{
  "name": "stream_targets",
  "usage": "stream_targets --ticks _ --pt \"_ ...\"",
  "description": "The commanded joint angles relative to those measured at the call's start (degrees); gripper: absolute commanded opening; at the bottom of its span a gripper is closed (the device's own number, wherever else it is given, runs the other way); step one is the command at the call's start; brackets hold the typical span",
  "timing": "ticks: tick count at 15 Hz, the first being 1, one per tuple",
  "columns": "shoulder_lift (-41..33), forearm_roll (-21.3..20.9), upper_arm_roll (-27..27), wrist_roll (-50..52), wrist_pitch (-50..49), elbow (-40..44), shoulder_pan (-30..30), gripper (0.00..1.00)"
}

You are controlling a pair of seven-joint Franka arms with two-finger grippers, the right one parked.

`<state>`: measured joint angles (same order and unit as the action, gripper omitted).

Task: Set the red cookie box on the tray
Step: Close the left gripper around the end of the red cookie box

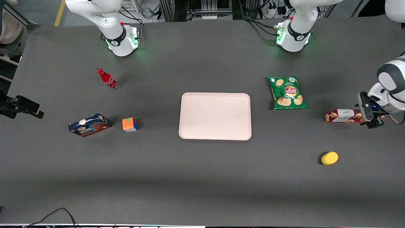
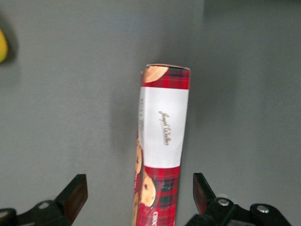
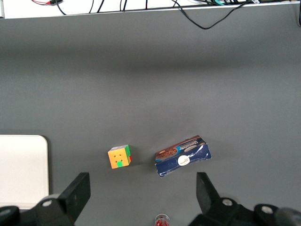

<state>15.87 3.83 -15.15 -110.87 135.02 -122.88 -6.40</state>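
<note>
The long dark-red cardboard cookie box (image 1: 343,116) lies on the dark grey desk (image 1: 202,177), at about 3 o'clock from the big flat pink tray (image 1: 215,116). The hand (image 2: 140,194) is wide open over its end. Next, I think, go lower and squeeze.

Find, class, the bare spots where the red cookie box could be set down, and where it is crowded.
The tray is bare throughout. Open table lies nearer the camera than the tray, and between the tray and the Lay's chip bag. It is tighter where the open gripper straddles the red cookie box, with a lemon nearby.
</note>
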Motion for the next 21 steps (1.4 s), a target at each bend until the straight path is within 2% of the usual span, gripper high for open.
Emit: stream_targets --ticks 1,12,13,14,16,18,19,21 --pt "0.0 1.1 -0.3 -3.5 3.2 -2.9 -0.5 1.0" --pt "3.1 2.0 -1.5 -5.0 6.7 -4.5 -2.1 1.0" --pt "3.5 3.1 -1.5 -5.1 6.7 -4.4 -2.1 0.94" --pt "3.7 3.5 -1.5 -5.1 6.8 -4.4 -2.0 0.82" --pt "3.8 3.5 -1.5 -5.0 7.3 -4.4 -2.0 0.4" --pt "3.9 3.5 -1.5 -5.0 7.9 -4.1 -1.6 0.07" --pt "3.9 3.5 -1.5 -4.9 8.1 -4.0 -1.5 0.0" --pt "3.9 3.5 -1.4 -4.8 8.2 -3.5 -1.2 0.0"
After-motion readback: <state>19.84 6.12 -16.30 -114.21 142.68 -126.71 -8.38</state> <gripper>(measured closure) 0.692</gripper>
